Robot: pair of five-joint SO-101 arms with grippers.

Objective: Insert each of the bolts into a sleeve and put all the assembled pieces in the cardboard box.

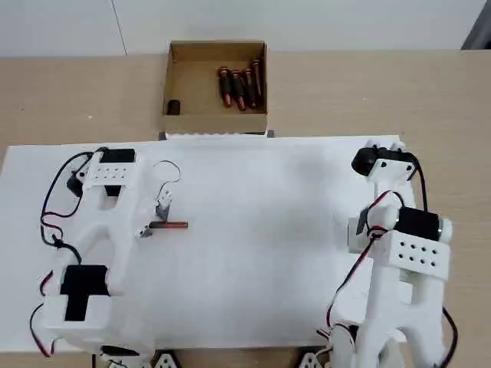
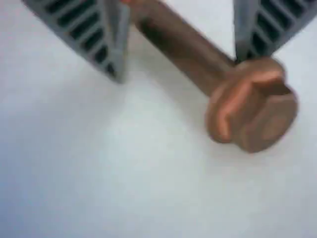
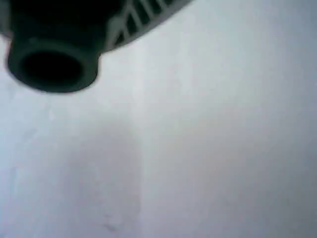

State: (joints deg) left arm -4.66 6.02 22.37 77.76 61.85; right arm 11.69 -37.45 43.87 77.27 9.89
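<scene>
Left-centre on white sheet [image 1: 268,253]: copper-coloured hex-head metal bolt [image 1: 169,225], flat; I read L gripper [image 1: 163,205] fingers spread astride shank. Far right: R gripper [image 1: 374,162] clamped on black tubular sleeve [image 3: 52,67]. Far: brown cardboard box [image 1: 217,123].

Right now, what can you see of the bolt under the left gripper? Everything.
The bolt is copper-coloured, metal by its look: hex head on a round flange, plain round shank. It lies flat on the white sheet. The left gripper stands open over it, one finger each side of the shank, the head sticking out past them. Whether a finger touches it I cannot tell.
</scene>
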